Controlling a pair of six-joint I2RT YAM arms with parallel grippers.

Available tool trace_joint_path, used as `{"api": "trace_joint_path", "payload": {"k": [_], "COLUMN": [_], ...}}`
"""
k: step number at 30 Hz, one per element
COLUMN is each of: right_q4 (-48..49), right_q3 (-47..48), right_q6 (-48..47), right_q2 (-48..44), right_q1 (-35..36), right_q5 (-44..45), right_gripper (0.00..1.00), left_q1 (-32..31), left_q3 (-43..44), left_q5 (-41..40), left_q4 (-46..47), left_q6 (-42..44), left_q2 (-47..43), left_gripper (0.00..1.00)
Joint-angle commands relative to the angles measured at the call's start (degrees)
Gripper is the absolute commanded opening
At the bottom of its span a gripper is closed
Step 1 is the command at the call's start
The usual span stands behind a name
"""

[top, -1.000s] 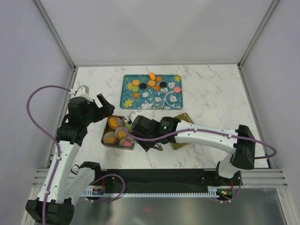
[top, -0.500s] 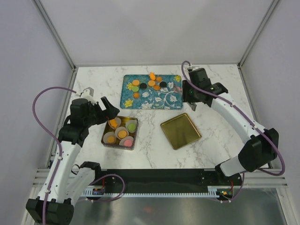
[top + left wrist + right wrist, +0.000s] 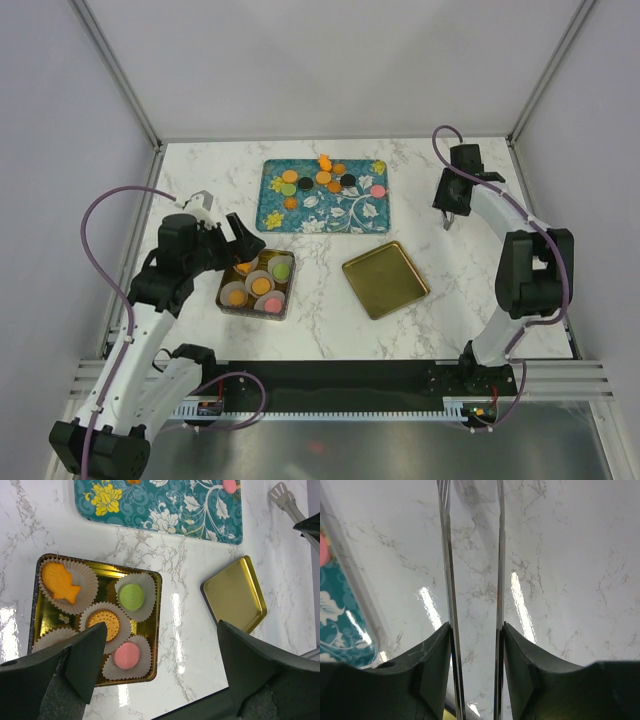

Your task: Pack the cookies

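1. On my feed, a white marble table (image 3: 450, 300) sits inside a grey-walled enclosure.
2. My left pincer (image 3: 161, 635) hangs with its jaws spread wide and nothing between them.
3. Just beneath it is a gold tin (image 3: 156, 610). Five cookies (image 3: 131, 596) lie there in paper cups (image 3: 145, 582) (one orange cookie is fish-shaped), and one finger hides the tin's corner in my wrist view.
4. Ahead of that pincer, more cookies lie on the far half of the teal floral tray (image 3: 350, 210).
5. The gold lid (image 3: 235, 597) lies to that pincer's right, apart from the tin.
6. My right pincer (image 3: 475, 627) is clamped on metal tongs (image 3: 448, 555), a finger pressed against each arm. It is just right of the tray, over marble.
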Motion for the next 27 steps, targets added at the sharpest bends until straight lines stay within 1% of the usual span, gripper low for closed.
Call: {"api": "trace_joint_path", "payload": {"k": [1, 5, 7, 11, 21, 25, 26, 27], "right_q4": [4.77, 5.48, 5.65, 5.65, 5.65, 6.09, 6.27, 6.35], "right_q3": [0.98, 0.71, 0.8, 1.42, 0.37, -1.04, -1.48, -2.18], "right_q6": [-0.3, -0.39, -0.57, -0.83, 0.84, 1.1, 1.1, 1.1], "right_q2": [2.4, 5.12, 6.35, 8.2, 12.51, 11.81, 11.29, 11.11], "right_q1": [-1.75, -3.24, -5.17, -6.14, -6.41, -6.41, -6.41, -6.41], "right_q5": [2.72, 2.54, 2.45, 2.19, 1.05, 1.49, 1.75, 1.93], "right_gripper": [0.51, 0.54, 0.56, 0.59, 0.64, 0.7, 0.75, 0.77], "left_q1": [-1.34, -3.1, -3.63, -3.89, -4.07, -3.98, -3.98, -3.98], "left_q3": [-0.51, -0.51, -0.78, -1.3, -1.39, -1.48, -1.48, -1.48], "left_q5": [0.74, 0.56, 0.38, 0.3, 0.91, 0.82, 0.82, 0.74], "left_q4": [2.76, 3.11, 3.38, 3.55, 4.17, 4.26, 4.26, 4.26], "left_q6": [0.98, 1.07, 1.24, 1.33, 1.24, 1.33, 1.42, 1.33], "left_q2": [0.03, 0.91, 1.17, 0.82, 0.91, 0.91, 0.82, 0.82], "left_gripper": [0.99, 0.98, 0.98, 0.99, 0.99, 0.99, 0.99, 0.99]}}
